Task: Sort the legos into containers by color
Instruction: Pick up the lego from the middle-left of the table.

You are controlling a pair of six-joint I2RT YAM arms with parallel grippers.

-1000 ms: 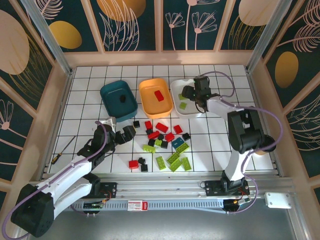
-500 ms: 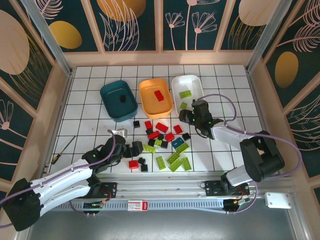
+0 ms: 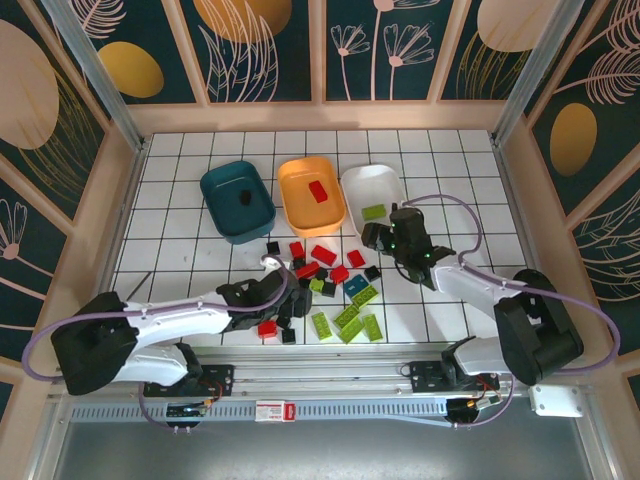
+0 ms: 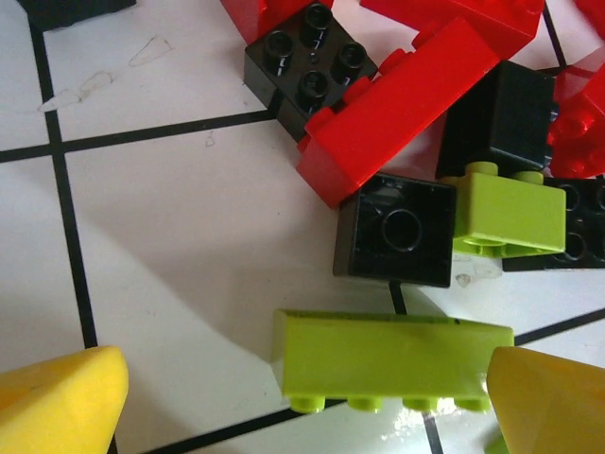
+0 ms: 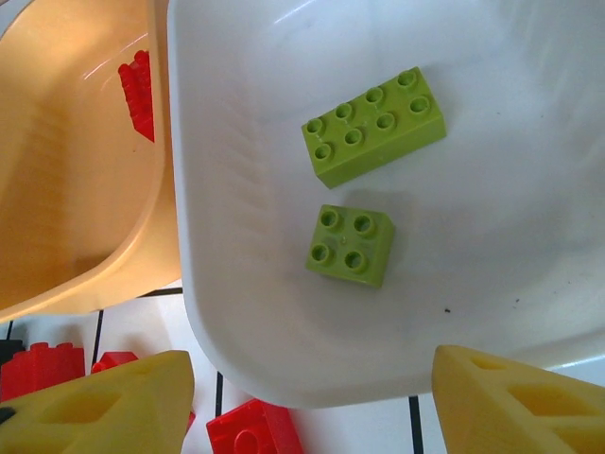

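Long lime lego [image 4: 392, 359] lies crosswise (studs nearward).

I have a white table [image 3: 180, 160] ruled with a black grid. In the upper middle of the top view stand the dark teal tub [image 3: 237, 201], the orange tub [image 3: 312, 195] and the white tub [image 3: 375, 185]. The red brick [image 3: 318, 191] shows in the orange one and a black piece [image 3: 242, 196] in the teal. My right wrist camera gives me two lime green bricks [image 5: 374, 126] against white plastic.

The loose pile [image 3: 320, 280] at lower centre mixes red, black and lime, with one teal brick [image 3: 356, 285]. The left gripper [image 4: 302, 378] and right gripper [image 5: 307, 378] have yellow fingers. The arms [image 3: 170, 322] are white with black joints and purple cables [image 3: 450, 200]. The walls [image 3: 270, 50] are dark teal with white flower outlines and gold ovals.
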